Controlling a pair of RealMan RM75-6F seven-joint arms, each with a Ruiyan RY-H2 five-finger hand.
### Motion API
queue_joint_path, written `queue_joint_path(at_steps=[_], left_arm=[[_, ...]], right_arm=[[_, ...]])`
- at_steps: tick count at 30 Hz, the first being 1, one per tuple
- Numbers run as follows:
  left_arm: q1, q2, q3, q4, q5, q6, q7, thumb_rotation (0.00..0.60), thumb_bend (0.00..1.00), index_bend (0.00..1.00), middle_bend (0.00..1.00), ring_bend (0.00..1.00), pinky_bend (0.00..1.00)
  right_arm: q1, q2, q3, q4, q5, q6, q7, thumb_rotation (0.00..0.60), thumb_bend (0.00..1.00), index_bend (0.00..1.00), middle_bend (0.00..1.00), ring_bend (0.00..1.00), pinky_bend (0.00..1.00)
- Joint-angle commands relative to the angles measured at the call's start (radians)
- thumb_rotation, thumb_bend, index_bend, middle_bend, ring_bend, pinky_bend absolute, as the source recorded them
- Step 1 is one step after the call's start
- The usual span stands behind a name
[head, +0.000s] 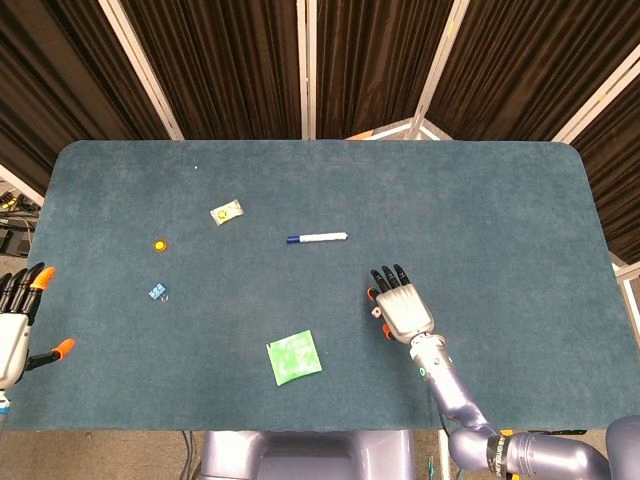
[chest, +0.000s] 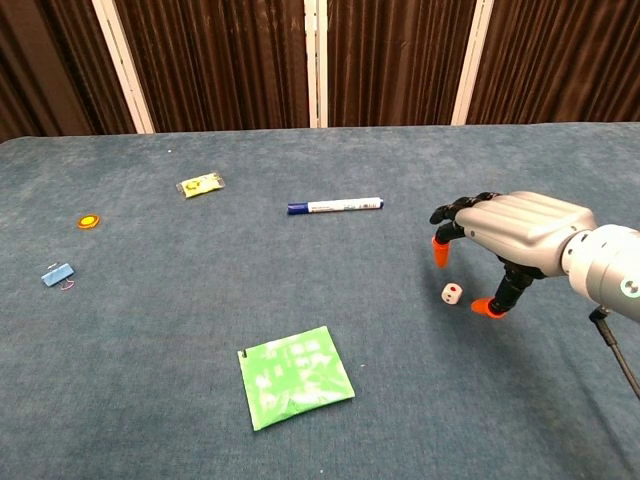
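My right hand (head: 401, 305) (chest: 500, 238) hovers palm down just over a small white die (chest: 452, 293), which lies between its orange fingertips; the fingers are spread and hold nothing. In the head view the die is visible at the hand's left edge. My left hand (head: 18, 325) stays at the table's left edge, fingers apart and empty; the chest view does not show it. A blue-capped white marker (head: 317, 238) (chest: 335, 206) lies further back, near the table's middle.
A green packet (head: 293, 357) (chest: 294, 377) lies near the front edge. A yellow packet (head: 226, 212) (chest: 201, 184), an orange disc (head: 159, 245) (chest: 89, 221) and a blue clip (head: 157, 292) (chest: 58, 274) sit on the left of the blue-grey table (head: 480, 210).
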Motion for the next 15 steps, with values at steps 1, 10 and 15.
queue_joint_path(at_steps=[1,10,15], left_arm=[[-0.002,-0.003,0.000,0.000,-0.001,-0.001,0.007,0.600,0.11,0.00,0.00,0.00,0.00],[-0.003,-0.006,0.000,-0.002,-0.004,-0.003,0.015,0.600,0.11,0.00,0.00,0.00,0.00],[-0.004,-0.007,0.000,-0.001,-0.006,-0.005,0.016,0.600,0.11,0.00,0.00,0.00,0.00]], right_arm=[[0.006,0.003,-0.004,0.017,0.005,-0.010,0.025,0.600,0.18,0.38,0.10,0.00,0.00],[0.014,-0.014,-0.021,0.079,-0.008,-0.017,0.103,0.600,0.19,0.46,0.16,0.00,0.00],[0.018,-0.025,-0.026,0.097,-0.020,-0.014,0.125,0.600,0.18,0.47,0.17,0.00,0.00]])
